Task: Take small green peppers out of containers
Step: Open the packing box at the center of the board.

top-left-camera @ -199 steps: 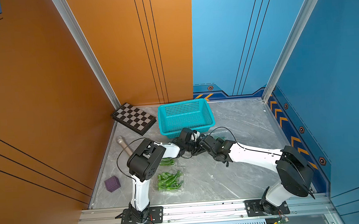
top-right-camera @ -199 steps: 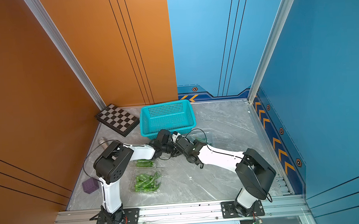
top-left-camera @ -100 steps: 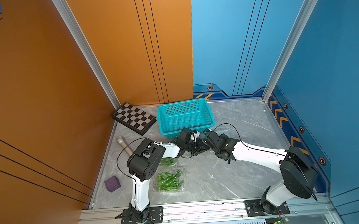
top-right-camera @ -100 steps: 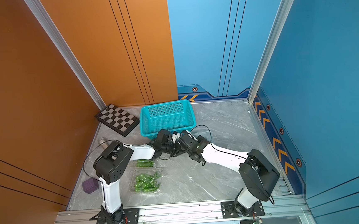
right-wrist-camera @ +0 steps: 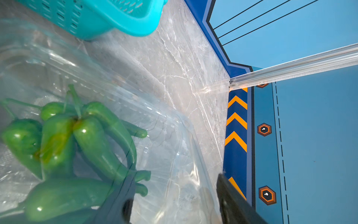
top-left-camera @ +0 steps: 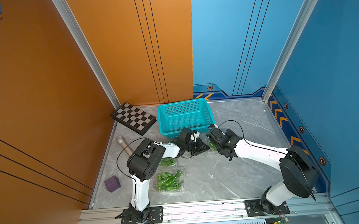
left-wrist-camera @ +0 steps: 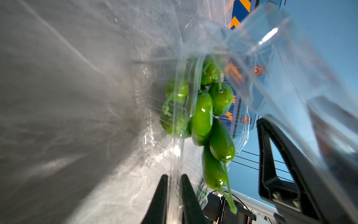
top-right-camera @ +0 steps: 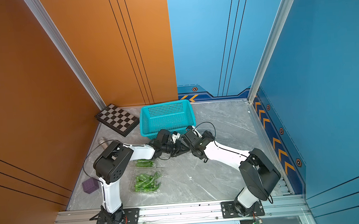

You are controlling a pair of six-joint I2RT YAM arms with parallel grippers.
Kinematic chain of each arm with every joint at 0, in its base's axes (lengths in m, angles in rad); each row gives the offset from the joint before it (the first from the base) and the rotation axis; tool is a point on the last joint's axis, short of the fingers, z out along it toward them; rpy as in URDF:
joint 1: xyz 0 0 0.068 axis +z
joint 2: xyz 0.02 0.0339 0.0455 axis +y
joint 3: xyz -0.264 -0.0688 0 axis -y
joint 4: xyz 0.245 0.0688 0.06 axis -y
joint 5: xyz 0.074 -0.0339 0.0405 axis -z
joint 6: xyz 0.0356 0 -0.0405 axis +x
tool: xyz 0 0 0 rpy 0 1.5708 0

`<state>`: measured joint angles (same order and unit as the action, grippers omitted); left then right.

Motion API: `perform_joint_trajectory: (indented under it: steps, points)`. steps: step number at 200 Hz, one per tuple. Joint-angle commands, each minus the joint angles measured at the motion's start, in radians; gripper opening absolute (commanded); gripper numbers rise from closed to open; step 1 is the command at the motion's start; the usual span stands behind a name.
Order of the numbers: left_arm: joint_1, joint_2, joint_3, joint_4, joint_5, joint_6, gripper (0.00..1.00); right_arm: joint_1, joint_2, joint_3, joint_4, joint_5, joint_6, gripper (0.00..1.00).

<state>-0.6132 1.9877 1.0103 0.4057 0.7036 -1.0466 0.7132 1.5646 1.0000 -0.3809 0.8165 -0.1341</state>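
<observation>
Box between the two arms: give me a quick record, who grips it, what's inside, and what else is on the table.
box: clear, in front of the basket
left fingers: shut on its wall
right fingers: open, box rim between them
peppers: inside the box
second box: peppers inside, beside left arm
third box: peppers inside, partly under left arm

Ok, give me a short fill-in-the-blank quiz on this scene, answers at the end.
The left tool is shut on the clear ____ holding green peppers.
The right tool has its jaws ____.
The cube beside the left arm is ____.
The teal basket contains ____ peppers.
Missing words: container; open; purple; no.
</observation>
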Motion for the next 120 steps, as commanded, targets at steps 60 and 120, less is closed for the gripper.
perform_joint_trajectory:
  steps: [60,120]
  points:
    - [0.002,-0.068,0.009,-0.1,-0.03,0.07,0.28,-0.16,-0.066,0.079,-0.034,-0.179,0.132,0.8]
    - [0.001,-0.083,0.005,-0.1,-0.042,0.08,0.42,-0.209,-0.012,0.098,-0.058,-0.241,0.166,0.81]
